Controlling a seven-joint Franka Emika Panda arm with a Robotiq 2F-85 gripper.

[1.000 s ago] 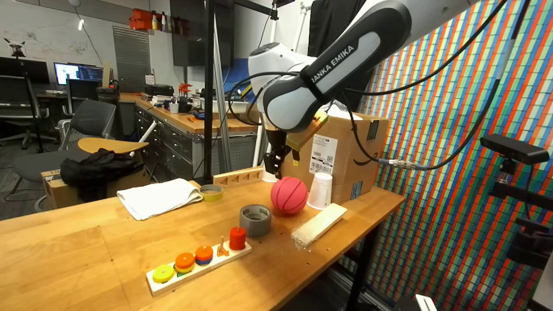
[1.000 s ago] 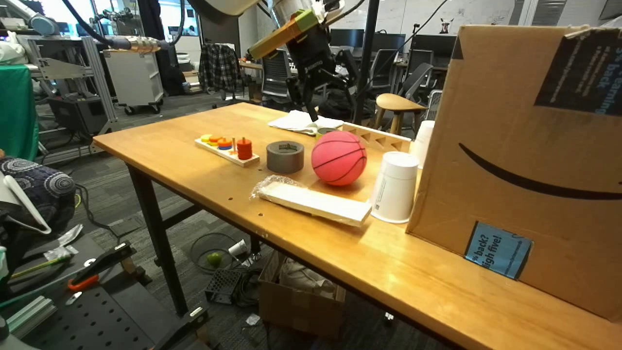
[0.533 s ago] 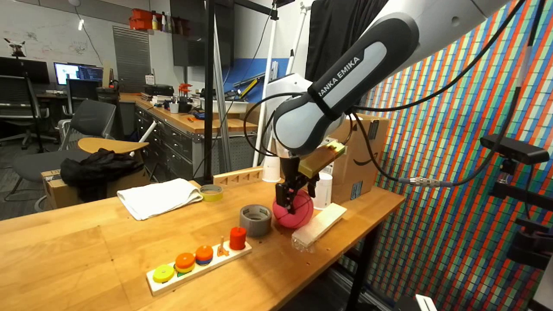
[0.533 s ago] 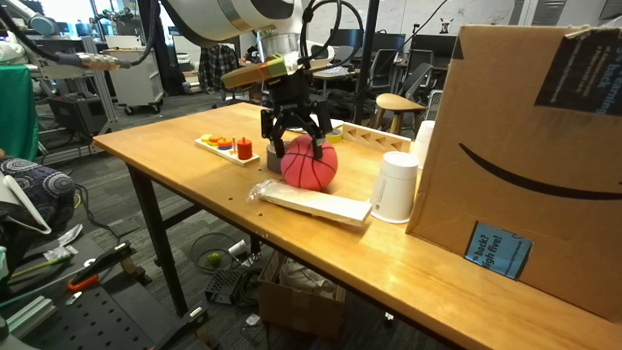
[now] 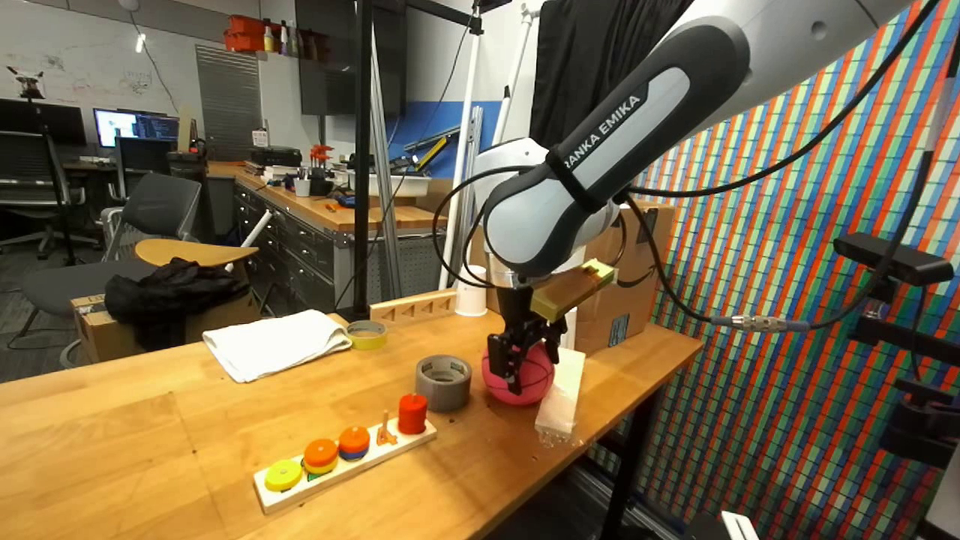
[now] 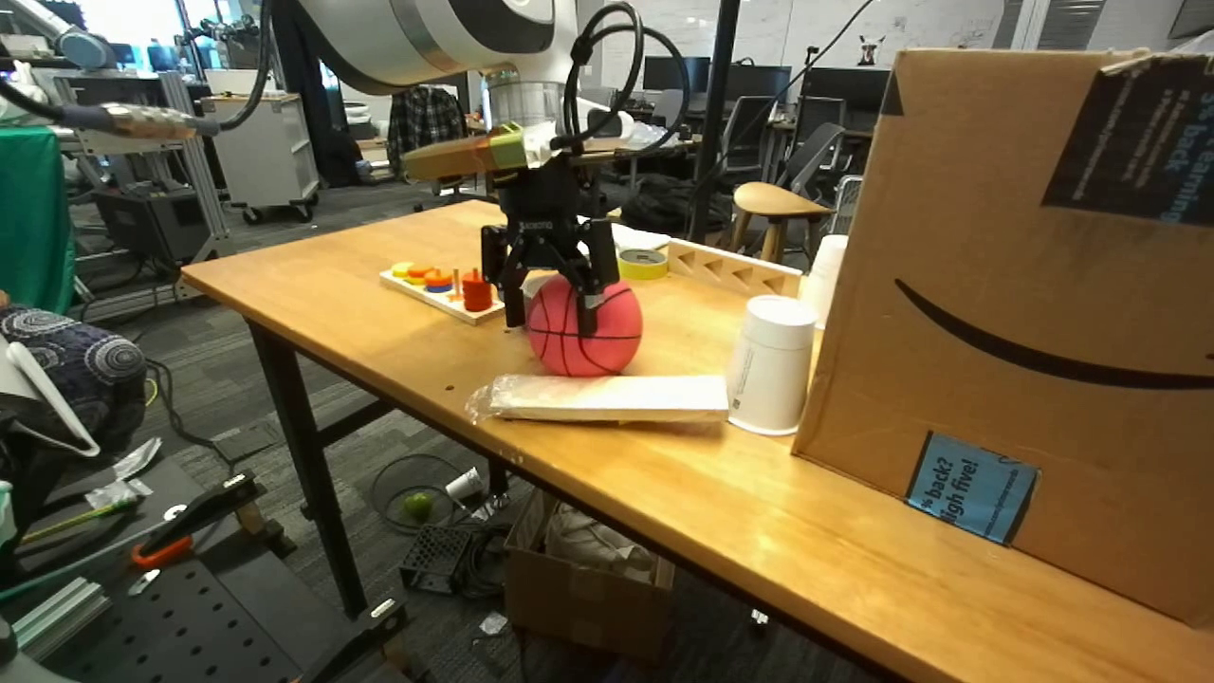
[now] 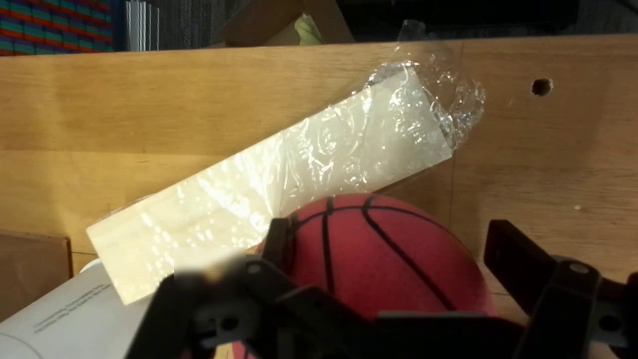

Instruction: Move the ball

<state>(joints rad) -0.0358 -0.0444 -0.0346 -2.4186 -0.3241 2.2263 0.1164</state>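
The pinkish-red ball [image 5: 534, 384] rests on the wooden table, with dark seam lines. It also shows in an exterior view [image 6: 618, 334] and in the wrist view [image 7: 379, 259]. My gripper [image 5: 534, 371] points down over the ball, with its fingers astride it. In an exterior view the gripper [image 6: 552, 323] partly covers the ball's front and left. In the wrist view the gripper [image 7: 391, 244] is open: the left finger lies against the ball, and a gap shows between the ball and the right finger. The ball's lower part is hidden there by the gripper.
A plastic-wrapped pale plank [image 6: 616, 398] lies close beside the ball, near the table edge. A white cup [image 6: 773, 365] and a large cardboard box [image 6: 1005, 285] stand at its end. A grey tape roll [image 5: 442, 384] and a peg toy [image 5: 345, 465] stand on the other side.
My gripper has come down over the ball with its fingers around it. The ball has shifted toward the table edge beside the plank, and the plank has turned and slid.
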